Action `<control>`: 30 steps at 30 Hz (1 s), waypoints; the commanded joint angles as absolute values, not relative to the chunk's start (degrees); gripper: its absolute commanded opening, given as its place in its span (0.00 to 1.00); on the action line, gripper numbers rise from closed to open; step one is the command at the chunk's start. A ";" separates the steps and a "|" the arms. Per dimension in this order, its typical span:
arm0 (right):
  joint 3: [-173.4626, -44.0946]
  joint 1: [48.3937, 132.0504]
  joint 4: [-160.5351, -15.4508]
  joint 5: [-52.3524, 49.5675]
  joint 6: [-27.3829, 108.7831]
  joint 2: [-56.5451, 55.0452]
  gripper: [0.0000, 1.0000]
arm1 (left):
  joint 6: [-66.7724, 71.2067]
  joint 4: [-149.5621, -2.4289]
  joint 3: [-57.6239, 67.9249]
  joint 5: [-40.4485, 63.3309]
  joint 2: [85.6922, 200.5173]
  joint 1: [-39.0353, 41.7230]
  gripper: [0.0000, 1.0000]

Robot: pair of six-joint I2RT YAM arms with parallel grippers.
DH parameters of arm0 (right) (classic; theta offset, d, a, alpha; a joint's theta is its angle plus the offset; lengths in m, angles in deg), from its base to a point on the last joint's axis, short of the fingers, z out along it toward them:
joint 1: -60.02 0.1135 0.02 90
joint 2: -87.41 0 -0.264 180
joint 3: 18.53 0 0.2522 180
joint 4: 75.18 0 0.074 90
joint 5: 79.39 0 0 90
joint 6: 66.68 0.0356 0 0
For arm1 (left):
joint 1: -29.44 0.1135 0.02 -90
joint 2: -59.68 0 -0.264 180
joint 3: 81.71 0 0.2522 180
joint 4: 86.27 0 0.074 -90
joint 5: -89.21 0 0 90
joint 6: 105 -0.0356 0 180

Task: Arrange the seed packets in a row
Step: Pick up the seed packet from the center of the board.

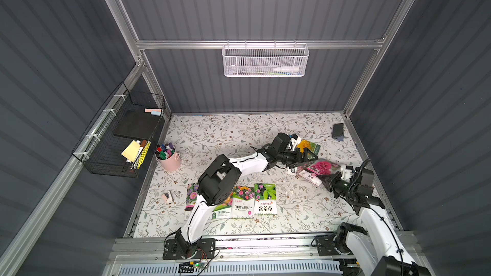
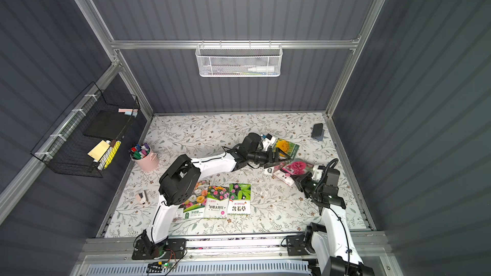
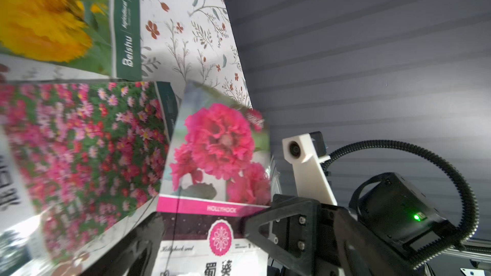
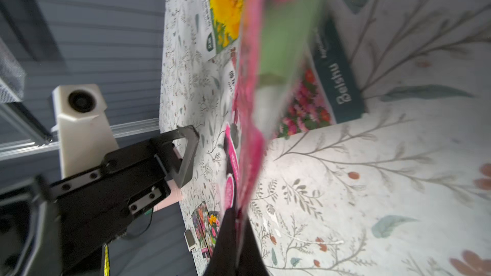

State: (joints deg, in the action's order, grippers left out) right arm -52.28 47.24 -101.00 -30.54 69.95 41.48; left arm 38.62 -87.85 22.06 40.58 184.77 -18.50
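Holding coloured markers (image 1: 164, 152), pink bucket (image 1: 171, 163)

Hollyhock packet (image 3: 216, 155) (tilted), pinched by right end effector (image 3: 249, 225)

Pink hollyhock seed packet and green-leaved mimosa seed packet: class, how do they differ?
The glossy pink hollyhock packet is pinched in the right gripper, tilted; the glossy green-leaved mimosa packet lies flat, ungripped. Hollyhock packet shows pink blooms; mimosa packet green leaves. Both are flat rectangles.
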 commanded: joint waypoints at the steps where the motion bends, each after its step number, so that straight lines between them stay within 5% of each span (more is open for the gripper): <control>1: -54.50 47.19 -102.02 -34.90 68.70 44.32 0.00 | 33.96 -81.99 19.67 43.97 180.62 -18.27 1.00; 11: -51.25 47.58 -82.71 -42.68 78.99 42.38 0.00 | 38.88 -87.80 12.36 47.25 175.50 -18.16 0.99; 30: -56.06 54.40 -77.67 -43.38 81.02 40.06 0.00 | 51.09 -102.48 10.36 48.98 173.04 -17.18 0.99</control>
